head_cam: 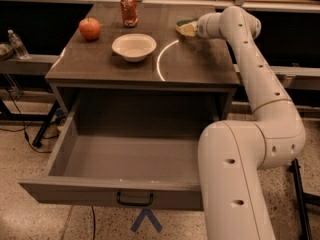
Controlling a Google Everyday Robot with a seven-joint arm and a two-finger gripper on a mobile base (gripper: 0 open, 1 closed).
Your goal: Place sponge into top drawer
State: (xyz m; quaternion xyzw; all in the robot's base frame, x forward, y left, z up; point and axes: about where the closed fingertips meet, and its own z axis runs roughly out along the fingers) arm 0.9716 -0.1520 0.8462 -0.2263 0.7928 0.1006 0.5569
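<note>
The sponge, green on top and pale yellow below, is at the back right of the cabinet top, between the fingers of my gripper, not yet held. The gripper reaches in from the right and is closing on the sponge, just above the surface. The top drawer is pulled wide open below the cabinet top, and its inside is bare. Its black handle is in the middle of the front panel. My arm hides the drawer's right end.
On the cabinet top stand a white bowl in the middle, a red apple at the back left and a red can at the back. A water bottle stands on a shelf to the left. My arm's lower link fills the front right.
</note>
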